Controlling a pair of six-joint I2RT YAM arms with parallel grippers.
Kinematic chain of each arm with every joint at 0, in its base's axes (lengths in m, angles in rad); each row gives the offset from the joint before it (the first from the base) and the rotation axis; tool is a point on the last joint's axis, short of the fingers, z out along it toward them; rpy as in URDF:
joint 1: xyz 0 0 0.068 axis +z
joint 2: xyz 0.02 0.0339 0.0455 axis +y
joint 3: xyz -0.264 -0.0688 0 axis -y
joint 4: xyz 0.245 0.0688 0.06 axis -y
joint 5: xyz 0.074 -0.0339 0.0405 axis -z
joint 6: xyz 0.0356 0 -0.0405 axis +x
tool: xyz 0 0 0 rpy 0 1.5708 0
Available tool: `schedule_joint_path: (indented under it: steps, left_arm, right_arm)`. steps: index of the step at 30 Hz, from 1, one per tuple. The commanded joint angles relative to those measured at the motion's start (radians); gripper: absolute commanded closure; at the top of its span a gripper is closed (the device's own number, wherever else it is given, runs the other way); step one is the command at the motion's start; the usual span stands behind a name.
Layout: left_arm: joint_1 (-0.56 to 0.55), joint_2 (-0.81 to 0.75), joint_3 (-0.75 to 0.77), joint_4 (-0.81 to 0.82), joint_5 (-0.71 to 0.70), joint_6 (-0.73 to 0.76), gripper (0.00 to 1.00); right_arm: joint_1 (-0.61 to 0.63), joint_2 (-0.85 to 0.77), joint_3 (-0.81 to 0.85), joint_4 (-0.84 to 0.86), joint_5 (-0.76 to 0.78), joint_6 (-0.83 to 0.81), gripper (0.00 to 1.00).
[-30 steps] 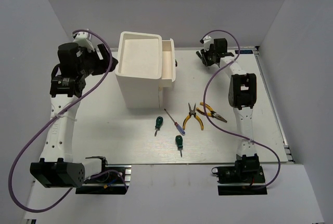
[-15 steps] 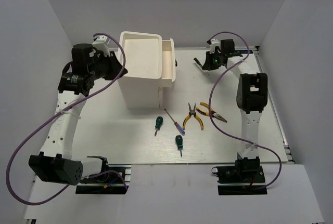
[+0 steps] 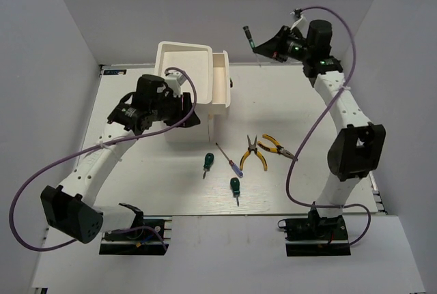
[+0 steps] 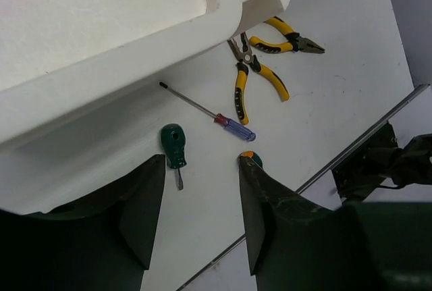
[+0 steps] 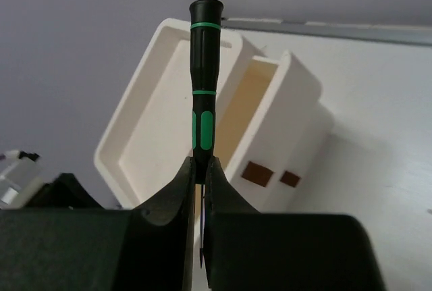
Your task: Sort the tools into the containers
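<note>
Nearest, the stubby screwdrivers, purple-handled screwdriver and pliers lie on the surface, with the left fingers spread wide and empty over them. Farther back, the right fingers pinch the dark green screwdriver low on its handle, up near the open drawer. It looks light, stiff, kinda slick.

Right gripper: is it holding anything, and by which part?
Yes. The right gripper pinches the dark green screwdriver at the base of its handle, handle pointing outward. The left gripper holds nothing.

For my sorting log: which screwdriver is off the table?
The black-and-green screwdriver, clamped in the right gripper; the purple-handled one and two stubby green ones lie on the table.
</note>
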Motion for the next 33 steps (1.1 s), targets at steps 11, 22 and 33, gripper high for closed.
schedule_joint_path:
  steps: [11, 22, 33]
  left_arm:
    - [-0.118, -0.123, -0.130, 0.082, -0.138, -0.100, 0.41]
    - [-0.176, -0.112, -0.131, 0.091, -0.177, -0.109, 0.35]
    - [-0.231, -0.081, -0.111, 0.100, -0.204, -0.109, 0.33]
  right_arm:
    - [0.220, 0.114, -0.043, 0.120, 0.098, 0.386, 1.00]
    - [0.256, 0.045, -0.136, 0.028, 0.169, 0.277, 1.00]
    - [0.272, 0.084, -0.066, -0.015, 0.105, 0.233, 0.79]
